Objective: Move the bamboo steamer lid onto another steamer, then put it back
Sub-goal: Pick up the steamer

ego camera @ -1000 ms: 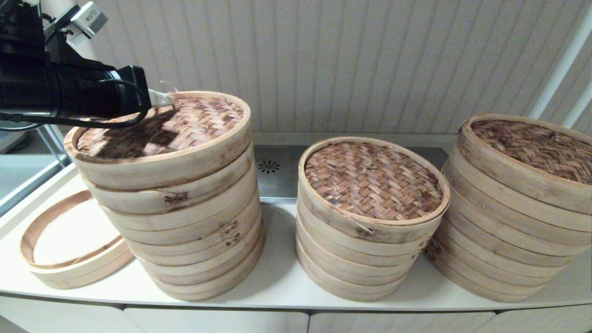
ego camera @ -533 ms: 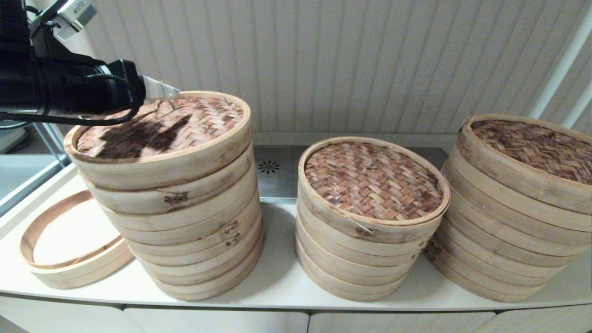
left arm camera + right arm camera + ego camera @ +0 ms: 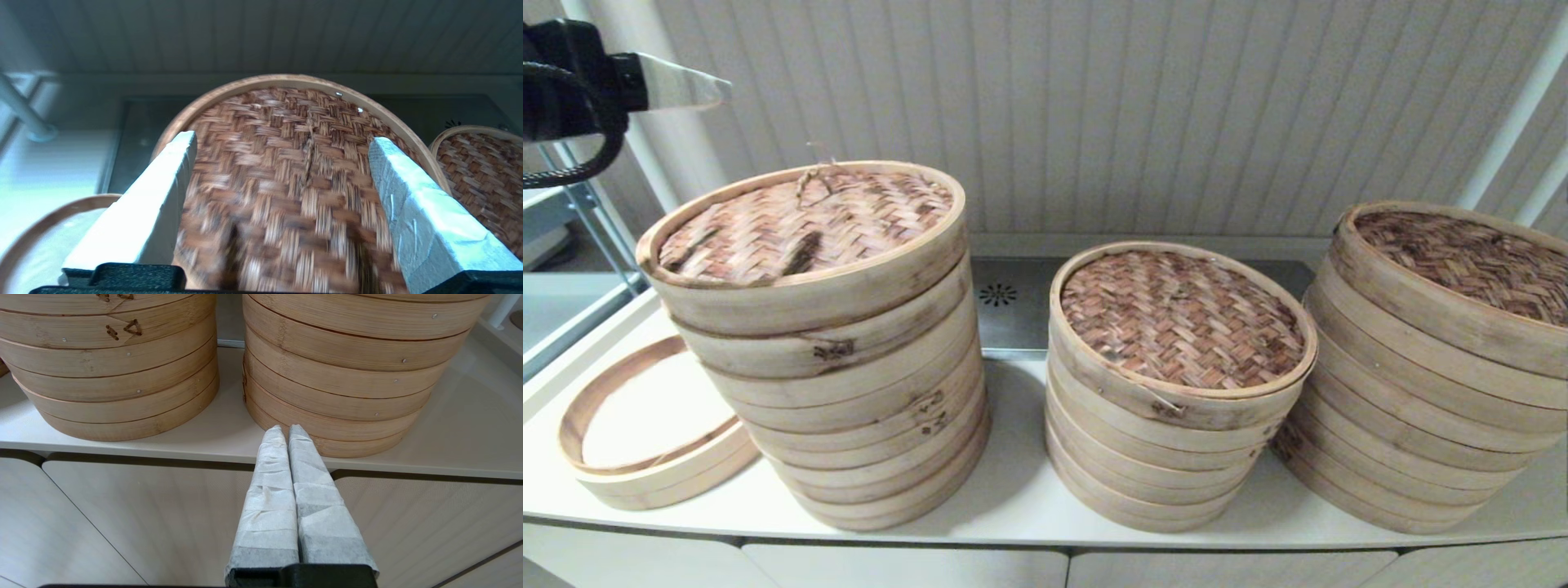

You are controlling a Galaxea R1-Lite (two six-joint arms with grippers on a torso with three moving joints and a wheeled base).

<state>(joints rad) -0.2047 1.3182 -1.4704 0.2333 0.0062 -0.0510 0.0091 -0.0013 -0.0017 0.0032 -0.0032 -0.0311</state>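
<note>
Landmark: tall left stack (image 3: 841, 359), the highest pile of bamboo steamers on the white counter (image 3: 1013, 498).
Lid: woven bamboo steamer lid (image 3: 805, 224) sits seated on top of the tall left stack, level, with a small twine loop handle (image 3: 815, 173) standing up near its back edge.
Left gripper (image 3: 282, 147): empty, fingers spread wide, hanging above and behind-left of the tall left stack; touching nothing.
Right gripper (image 3: 285, 433): fingers pressed together, holding nothing, parked low in front of the counter edge, well to the right of the tall left stack.
Step, my reading: lid looks released; whether this is the first placement or the return, I cannot tell.
Doing it well: if a re-grasp follows, come straight down over the twine loop handle, pinch at its base, lift vertically so the rim clears without dragging the tier beneath.
Count, stacks: three lidded piles — the tall left stack, middle stack (image 3: 1176, 392), right stack (image 3: 1429, 367).
Count, lids: three woven tops showing.
Count, loose rings: one empty steamer ring (image 3: 645, 457), just left of the tall left stack's base.
</note>
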